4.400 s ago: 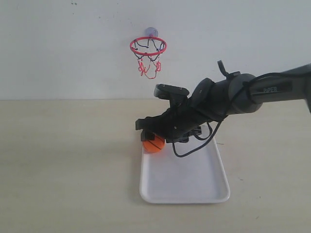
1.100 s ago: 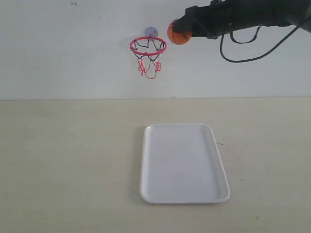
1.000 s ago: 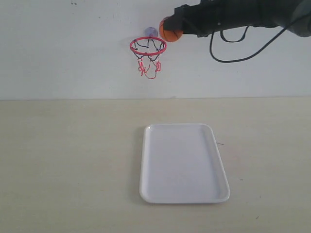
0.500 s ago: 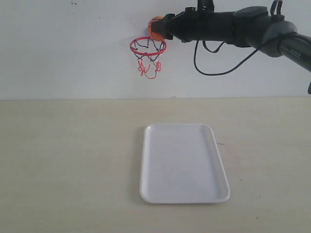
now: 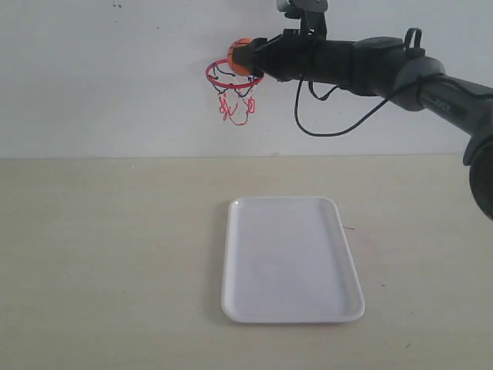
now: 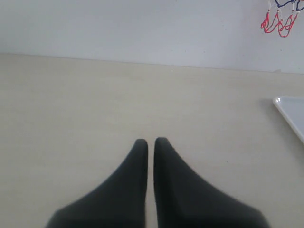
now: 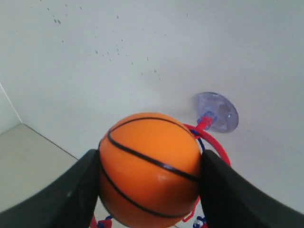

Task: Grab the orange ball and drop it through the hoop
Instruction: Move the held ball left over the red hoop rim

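The orange ball point(image 5: 241, 56) point(image 7: 149, 168) with black seams is held high at the wall, right over the red ring of the hoop point(image 5: 235, 75). My right gripper point(image 5: 246, 57) point(image 7: 149, 175) is shut on the ball, one black finger on each side. The hoop's clear bluish suction cup point(image 7: 216, 112) sticks to the wall just behind the ball, and part of the ring point(image 7: 216, 145) shows beside it. The net point(image 5: 235, 100) hangs below. My left gripper point(image 6: 150, 141) hovers low over the table with its jaws nearly together and nothing between them; it does not show in the exterior view.
A white tray point(image 5: 291, 258) lies on the beige table point(image 5: 108, 254) below and a little right of the hoop; its corner point(image 6: 292, 114) shows in the left wrist view. A black cable point(image 5: 339, 116) loops under the right arm. White wall behind.
The right arm has carried the ball up from the tray to directly over the hoop's ring. The grip on the ball has tightened.
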